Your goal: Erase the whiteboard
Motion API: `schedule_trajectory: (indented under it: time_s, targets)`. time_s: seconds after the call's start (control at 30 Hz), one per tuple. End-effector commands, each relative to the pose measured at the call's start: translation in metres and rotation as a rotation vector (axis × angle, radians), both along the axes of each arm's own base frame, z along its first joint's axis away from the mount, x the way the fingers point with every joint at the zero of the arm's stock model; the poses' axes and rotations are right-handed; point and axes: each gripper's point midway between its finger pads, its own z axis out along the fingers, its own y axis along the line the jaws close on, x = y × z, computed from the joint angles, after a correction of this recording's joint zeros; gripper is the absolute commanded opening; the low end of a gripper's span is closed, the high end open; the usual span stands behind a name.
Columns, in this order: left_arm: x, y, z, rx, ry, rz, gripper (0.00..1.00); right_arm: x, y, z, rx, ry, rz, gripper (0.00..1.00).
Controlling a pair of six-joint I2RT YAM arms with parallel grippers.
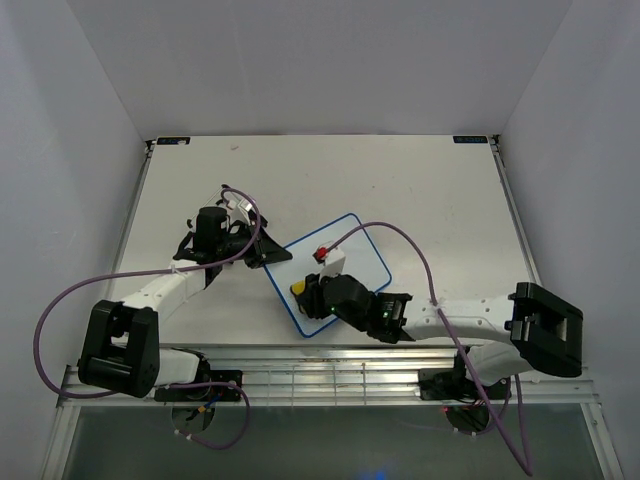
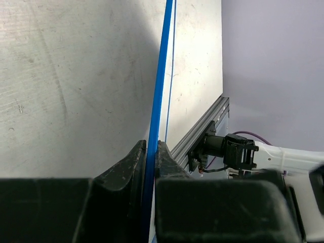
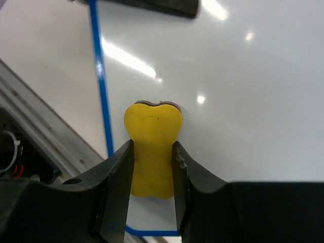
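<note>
The whiteboard (image 1: 358, 242), glossy white with a thin blue frame, lies tilted in the middle of the table. Its surface looks blank in the right wrist view (image 3: 243, 101). My left gripper (image 1: 262, 254) is shut on the board's left blue edge (image 2: 158, 101), which runs edge-on between the jaws. My right gripper (image 1: 312, 293) is shut on the yellow eraser (image 3: 152, 147), pressed flat on the board near its front left corner; the eraser also shows in the top view (image 1: 298, 290).
The metal rail (image 1: 330, 355) runs along the table's near edge, just in front of the board. The grey table (image 1: 420, 190) stretches behind and to the right. Purple cables (image 1: 400, 240) arc over the board from the right arm.
</note>
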Motion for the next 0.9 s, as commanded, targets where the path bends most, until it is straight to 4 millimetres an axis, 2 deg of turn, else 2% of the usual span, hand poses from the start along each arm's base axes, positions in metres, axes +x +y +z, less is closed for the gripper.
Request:
schedule_trajectory:
  time_s: [0.0, 0.03, 0.07, 0.1, 0.13, 0.17, 0.23, 0.27, 0.37, 0.4, 0.53, 0.67, 0.73, 0.8, 0.87]
  targets:
    - [-0.011, 0.010, -0.024, 0.078, 0.106, 0.067, 0.00, 0.038, -0.065, -0.061, -0.167, 0.048, -0.181, 0.30]
    - [-0.012, 0.010, -0.025, 0.076, 0.113, 0.060, 0.00, 0.038, -0.072, -0.071, -0.169, 0.088, -0.170, 0.30]
    - [-0.012, 0.009, -0.026, 0.075, 0.113, 0.055, 0.00, 0.050, -0.087, -0.081, -0.167, 0.129, -0.214, 0.30]
    - [-0.013, 0.009, -0.026, 0.076, 0.113, 0.053, 0.00, 0.053, -0.096, -0.089, -0.164, 0.160, -0.226, 0.30]
    - [-0.013, 0.009, -0.028, 0.076, 0.119, 0.054, 0.00, 0.046, -0.109, -0.107, -0.179, 0.221, -0.212, 0.30]
    - [-0.014, 0.009, -0.026, 0.074, 0.115, 0.051, 0.00, 0.056, -0.127, -0.115, -0.179, 0.255, -0.265, 0.31]
    - [-0.015, 0.008, -0.025, 0.068, 0.115, 0.048, 0.00, 0.056, -0.152, -0.132, -0.197, 0.318, -0.304, 0.31]
    - [-0.015, 0.009, -0.022, 0.068, 0.106, 0.052, 0.00, 0.063, -0.165, -0.137, -0.184, 0.357, -0.337, 0.31]
    - [-0.015, 0.009, -0.020, 0.070, 0.100, 0.051, 0.00, 0.062, -0.184, -0.147, -0.183, 0.420, -0.338, 0.31]
    - [-0.016, 0.009, -0.019, 0.069, 0.100, 0.046, 0.00, 0.068, -0.192, -0.148, -0.180, 0.426, -0.359, 0.31]
    - [-0.019, 0.009, -0.024, 0.077, 0.108, 0.027, 0.00, 0.083, -0.198, -0.144, -0.205, 0.406, -0.339, 0.32]
    - [-0.023, 0.008, -0.028, 0.082, 0.115, 0.001, 0.00, 0.097, -0.216, -0.144, -0.219, 0.438, -0.384, 0.32]
    - [-0.023, 0.010, -0.028, 0.092, 0.110, 0.012, 0.00, 0.093, -0.210, -0.141, -0.189, 0.449, -0.339, 0.32]
    - [-0.023, 0.010, -0.027, 0.092, 0.109, 0.020, 0.00, 0.090, -0.189, -0.127, -0.098, 0.420, -0.255, 0.31]
    - [-0.020, 0.011, -0.027, 0.096, 0.110, 0.033, 0.00, 0.061, -0.160, -0.113, 0.009, 0.396, -0.087, 0.31]
